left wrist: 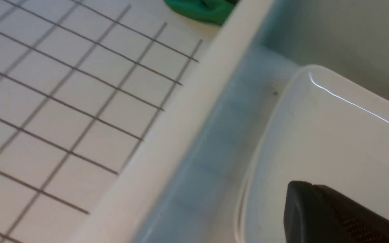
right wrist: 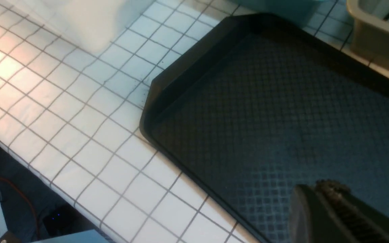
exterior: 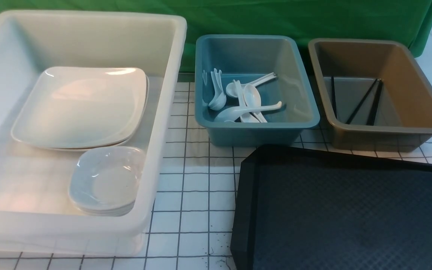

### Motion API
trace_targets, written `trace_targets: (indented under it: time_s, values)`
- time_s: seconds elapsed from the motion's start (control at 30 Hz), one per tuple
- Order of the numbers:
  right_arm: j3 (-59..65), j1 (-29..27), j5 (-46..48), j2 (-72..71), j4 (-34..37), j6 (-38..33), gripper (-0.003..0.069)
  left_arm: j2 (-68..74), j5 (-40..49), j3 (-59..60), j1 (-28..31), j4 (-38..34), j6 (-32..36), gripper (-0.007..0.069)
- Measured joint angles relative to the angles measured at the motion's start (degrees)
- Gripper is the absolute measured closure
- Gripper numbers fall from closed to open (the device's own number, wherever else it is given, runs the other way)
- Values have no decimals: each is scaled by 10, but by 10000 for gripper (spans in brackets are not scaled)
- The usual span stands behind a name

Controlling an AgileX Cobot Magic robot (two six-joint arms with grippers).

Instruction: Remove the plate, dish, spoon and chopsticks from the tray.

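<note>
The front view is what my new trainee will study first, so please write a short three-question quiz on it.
1. Multiple choice: which bin holds the spoons? (a) white bin (b) blue bin (c) brown bin
2. True or false: the large plates lie on the black tray.
3. Fill in the blank: the thin black sticks in the brown bin are ____.

Key: 1 b; 2 false; 3 chopsticks.
</note>
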Motion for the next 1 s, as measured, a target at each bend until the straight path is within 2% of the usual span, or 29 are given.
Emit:
trace_targets:
  time_s: [0.07, 0.17, 0.3, 0.43, 0.6, 0.73, 0.8, 0.83, 0.9, 1.0]
  values:
    - [-5, 0, 0, 0, -1, -7, 586, -12, 26, 0, -1, -13, -2, 628]
    - [-32, 0, 0, 0, 1, -11, 586, -47, 111, 0, 0, -71, -2, 628]
    - [-68, 0, 0, -2, 2, -15, 608, -88, 208, 0, -1, -123, 43, 628]
    - [-80, 0, 0, -20, 5, -24, 629, -127, 293, 0, -1, -147, 83, 627]
    - [-72, 0, -3, -55, 4, -35, 629, -165, 333, 0, -1, -154, 108, 627]
    - [-16, 0, -114, -75, 3, -66, 629, -184, 339, 0, -1, -155, 113, 627]
    - [30, 0, -223, -75, 3, -71, 629, -185, 349, 0, -1, -155, 114, 627]
    - [30, 0, -223, -75, 3, -71, 629, -185, 351, 0, -1, -155, 115, 627]
    - [86, 0, -358, -69, 3, -75, 629, -185, 375, 0, -1, -155, 117, 627]
    - [132, 0, -475, -62, 4, -79, 627, -186, 400, 0, -1, -155, 117, 627]
